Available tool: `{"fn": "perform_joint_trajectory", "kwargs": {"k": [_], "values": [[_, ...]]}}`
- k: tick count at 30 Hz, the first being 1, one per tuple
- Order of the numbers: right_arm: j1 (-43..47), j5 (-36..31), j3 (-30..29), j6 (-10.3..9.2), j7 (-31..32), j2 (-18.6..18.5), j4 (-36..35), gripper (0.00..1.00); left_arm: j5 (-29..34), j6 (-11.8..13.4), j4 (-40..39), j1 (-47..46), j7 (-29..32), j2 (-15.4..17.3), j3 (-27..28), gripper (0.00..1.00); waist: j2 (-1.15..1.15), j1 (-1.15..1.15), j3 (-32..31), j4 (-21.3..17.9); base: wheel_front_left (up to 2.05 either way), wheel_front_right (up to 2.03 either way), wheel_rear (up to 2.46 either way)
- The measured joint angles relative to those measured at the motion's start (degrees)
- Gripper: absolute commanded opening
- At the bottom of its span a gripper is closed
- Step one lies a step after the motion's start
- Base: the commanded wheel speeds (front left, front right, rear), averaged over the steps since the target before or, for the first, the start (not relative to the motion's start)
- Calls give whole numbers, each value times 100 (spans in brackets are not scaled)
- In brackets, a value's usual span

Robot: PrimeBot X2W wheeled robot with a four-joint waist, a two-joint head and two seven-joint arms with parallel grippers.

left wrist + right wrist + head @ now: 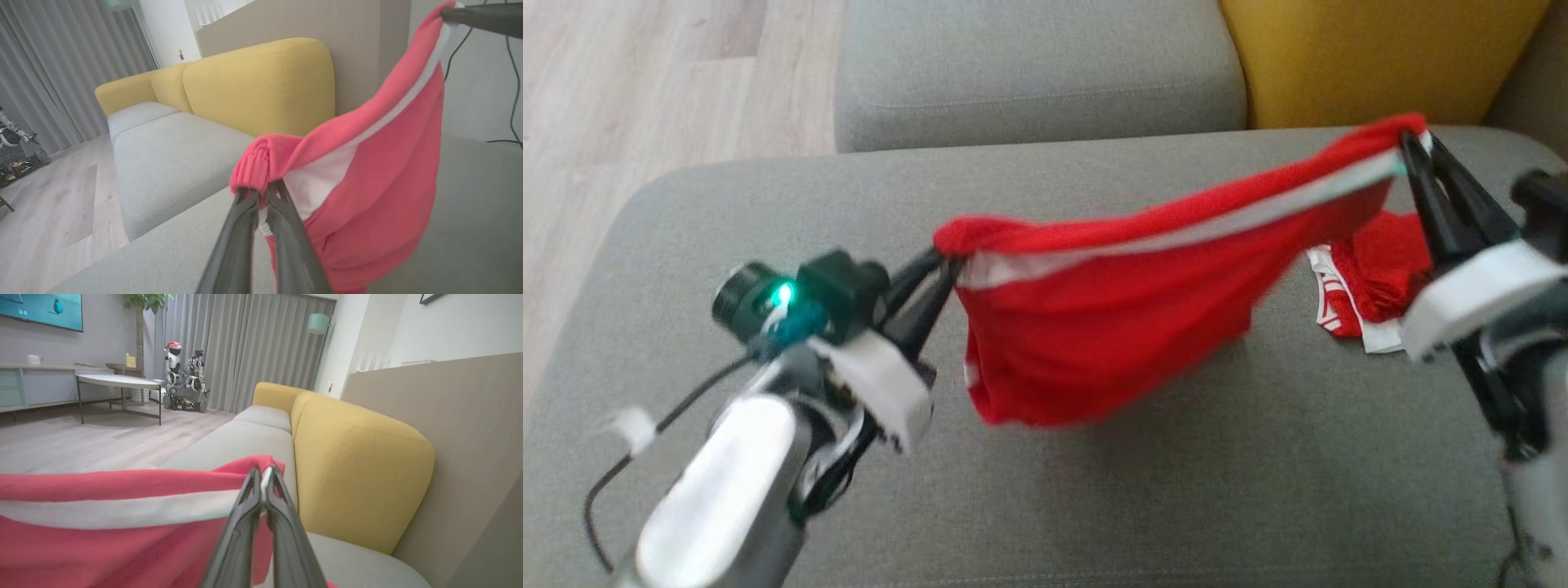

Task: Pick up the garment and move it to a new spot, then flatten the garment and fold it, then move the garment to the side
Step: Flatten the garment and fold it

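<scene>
The garment point(1119, 318) is red with a white stripe. It hangs stretched in the air between my two grippers, above the grey sofa seat point(1094, 490). My left gripper point(943, 265) is shut on its left corner, and my right gripper point(1409, 147) is shut on its right corner, higher and farther back. In the left wrist view the garment point(367, 196) sags from my left gripper point(263, 194) up toward the other gripper at the top right. The right wrist view has the garment point(122, 514) pinched at my right gripper point(261, 477).
A second red and white cloth point(1372, 282) lies crumpled on the seat at the right, under my right arm. A yellow back cushion point(1372, 57) stands behind. Another grey seat point(1037, 73) lies beyond, with wood floor point(645, 98) to the left.
</scene>
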Motion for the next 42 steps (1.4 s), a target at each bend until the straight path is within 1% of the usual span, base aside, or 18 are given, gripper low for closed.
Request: {"fn": "perform_joint_trajectory", "kwargs": {"k": [3,7,9,11,13,16,18,20,22,24,27,30,34,37,42], "values": [[343,34,-165,0,468,-75,-581,0,-148,108,-762,342,435,215,42,0,0,0,-23,32,0,0,0],[321,171,-235,0,1014,-124,-1116,0,-330,153,-1448,296,901,385,221,0,0,0,74,43,0,0,0],[118,178,-144,0,1228,-252,-1172,0,-365,148,-1505,96,1089,452,230,0,0,0,171,45,0,0,0],[-268,318,-36,0,1374,-263,-1084,0,-417,118,-1388,-211,1210,471,259,0,0,0,289,37,0,0,0],[-846,504,170,0,1502,-238,-875,0,-483,52,-1187,-631,1352,488,296,0,0,0,452,20,0,0,0],[-1985,646,469,0,1511,-237,-312,0,-541,-21,-700,-1539,1383,478,381,0,0,0,810,-6,0,0,0],[-2809,786,621,0,1350,-144,238,0,-505,-58,-202,-2267,1273,468,425,0,0,0,1082,-18,0,0,0],[-3554,784,775,0,1062,-59,804,0,-420,-67,319,-2948,1062,441,512,0,0,0,1357,-27,0,0,0],[-4235,690,849,0,599,25,1414,0,-298,-85,867,-3578,758,397,627,0,0,1,1636,-33,0,0,0],[-4818,560,813,0,31,178,2026,0,-116,-45,1386,-4118,389,354,736,0,0,1,1905,-35,0,0,0],[-5367,460,717,0,-746,475,2860,0,-1,46,2079,-4687,-162,215,853,0,0,2,2246,-28,0,0,0],[-5440,481,782,0,-1162,713,3666,0,-1,56,2658,-4849,-543,49,896,0,0,2,2489,1,0,0,0],[-5161,622,981,0,-1561,820,4542,0,-94,27,3244,-4629,-892,-189,783,0,-1,2,2654,100,0,0,0],[-4827,727,1170,0,-1815,840,5050,0,-119,-57,3567,-4301,-1056,-253,560,0,0,2,2693,175,0,0,0],[-4156,929,1775,0,-2065,854,5649,0,-127,-109,3907,-3384,-1179,-292,23,0,-1,0,2575,247,0,0,0]]}}
